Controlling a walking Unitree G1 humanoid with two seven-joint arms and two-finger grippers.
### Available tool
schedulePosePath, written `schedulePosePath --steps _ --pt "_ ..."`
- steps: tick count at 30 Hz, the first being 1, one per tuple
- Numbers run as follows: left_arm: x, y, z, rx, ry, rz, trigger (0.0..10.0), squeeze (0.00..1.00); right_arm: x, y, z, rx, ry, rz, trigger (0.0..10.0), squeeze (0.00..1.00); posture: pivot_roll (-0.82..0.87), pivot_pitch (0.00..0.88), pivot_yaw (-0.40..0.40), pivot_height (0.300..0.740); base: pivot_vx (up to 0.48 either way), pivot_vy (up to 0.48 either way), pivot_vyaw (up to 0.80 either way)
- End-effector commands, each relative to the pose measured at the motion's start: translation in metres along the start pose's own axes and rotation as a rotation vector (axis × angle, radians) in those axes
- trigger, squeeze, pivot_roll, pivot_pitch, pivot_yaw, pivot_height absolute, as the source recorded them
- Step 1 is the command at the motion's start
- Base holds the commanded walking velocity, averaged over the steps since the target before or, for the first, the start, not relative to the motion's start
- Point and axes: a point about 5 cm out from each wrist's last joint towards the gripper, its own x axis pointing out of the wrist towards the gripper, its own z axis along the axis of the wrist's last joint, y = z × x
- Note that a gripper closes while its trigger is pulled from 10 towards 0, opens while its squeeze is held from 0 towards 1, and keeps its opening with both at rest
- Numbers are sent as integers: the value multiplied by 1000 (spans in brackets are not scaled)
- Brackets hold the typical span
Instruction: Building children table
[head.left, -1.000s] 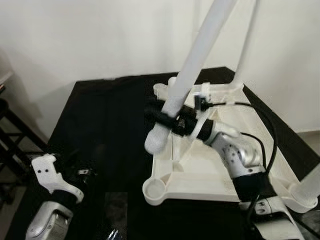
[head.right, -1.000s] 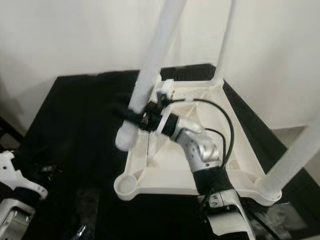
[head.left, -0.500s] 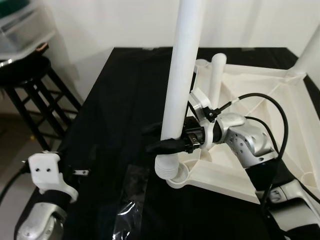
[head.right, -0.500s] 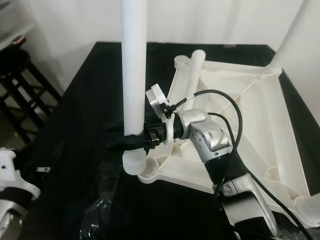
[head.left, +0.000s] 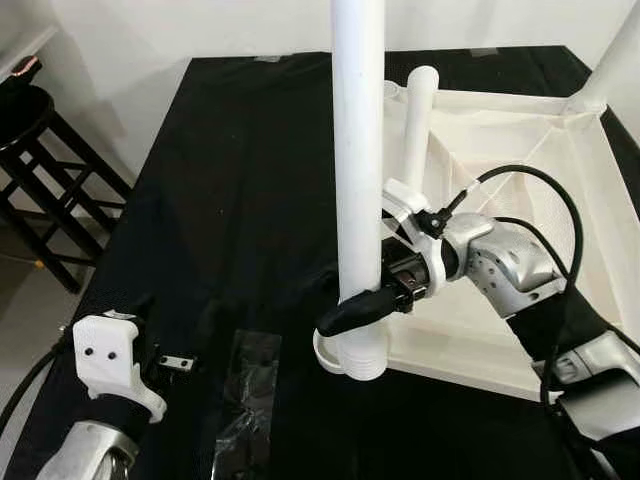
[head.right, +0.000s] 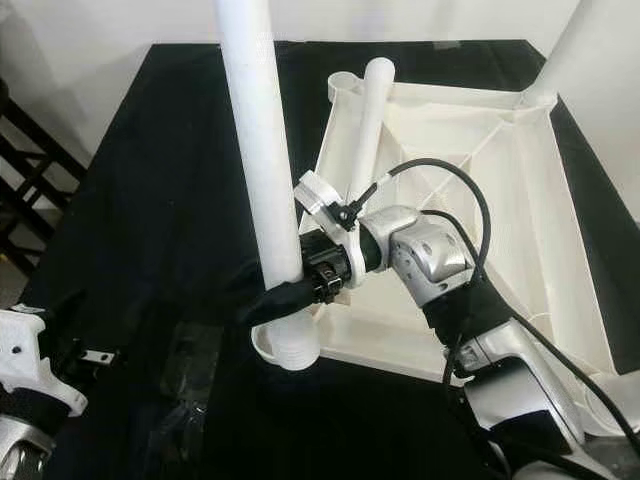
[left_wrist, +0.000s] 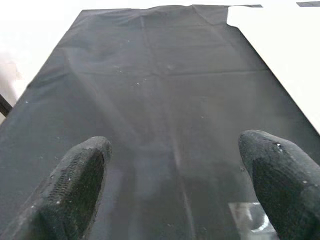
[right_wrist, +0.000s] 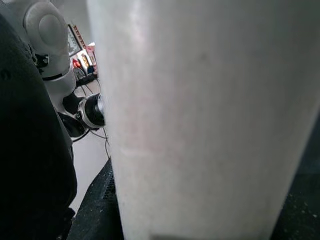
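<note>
Now upright, white leg (head.left: 358, 150) is just above corner socket (head.left: 350, 355) of upturned table frame (head.right: 480, 130), no longer tilting; right gripper (head.left: 352, 312) is clamping it. Left gripper (left_wrist: 175, 185), fingers apart, is hovering over black tabletop (left_wrist: 150, 90).

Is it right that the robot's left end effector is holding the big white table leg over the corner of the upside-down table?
Not quite: the right end effector grips the white table leg, as the left eye view shows. The left end effector is open over the black cloth. The leg is held over the corner of the upside-down table.
</note>
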Motion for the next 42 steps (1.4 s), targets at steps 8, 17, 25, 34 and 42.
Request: schedulePosePath --steps 8,17,25,34,42 --pt "-5 -6 -1 2 30 -39 10000 0 14 -13 -19 47 21 2 10000 0 47 303 31 740 0 0 0" --pt "-5 -9 0 -10 23 -46 10000 0 16 -17 -33 -8 219 0 10000 0 41 305 20 740 0 0 0" --pt "-5 -9 1 -13 20 -47 10000 0 13 -22 -37 -80 288 -37 10000 0 36 309 20 740 0 0 0" --pt "-3 -9 2 -21 15 -47 10000 0 29 -8 -62 -113 188 -113 10000 0 31 325 14 740 0 0 0" --pt "-1 -8 1 -25 17 -50 10000 0 34 1 -63 -157 115 -181 10000 0 19 329 19 740 0 0 0"
